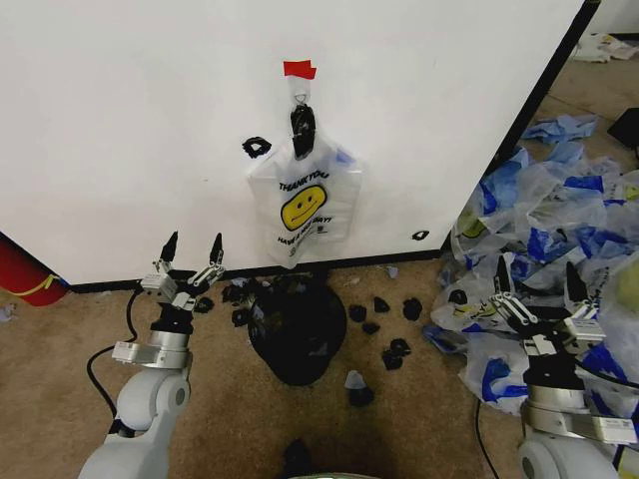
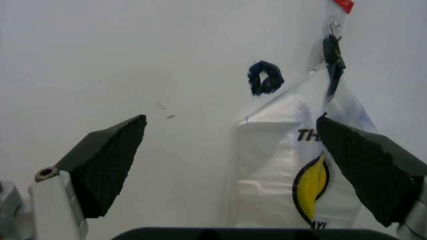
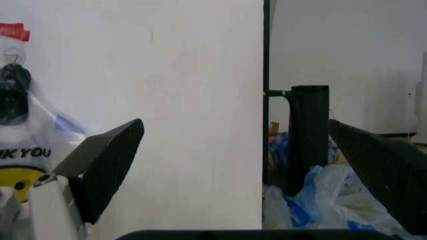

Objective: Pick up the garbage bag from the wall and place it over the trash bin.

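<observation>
A tan carpeted floor (image 1: pixel 60 389) carries scattered black scraps (image 1: pixel 384 329) and a heap of crumpled plastic bags (image 1: pixel 559 215) across from a red rounded object (image 1: pixel 25 271).

Garbage bag (image 1: pixel 303 205) right of left pincer (image 1: pixel 193 246): translucent white, yellow smiley, black print. Wall (image 1: pixel 120 130) white, red tape (image 1: pixel 300 69), black clip (image 1: pixel 303 128). Trash bin (image 1: pixel 298 331) black. Pincer fingers (image 2: pixel 110 162) black.

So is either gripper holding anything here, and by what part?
Nothing is held. The left gripper and right gripper are both open and empty. The garbage bag hangs from the black clip on the wall, above the trash bin.
</observation>
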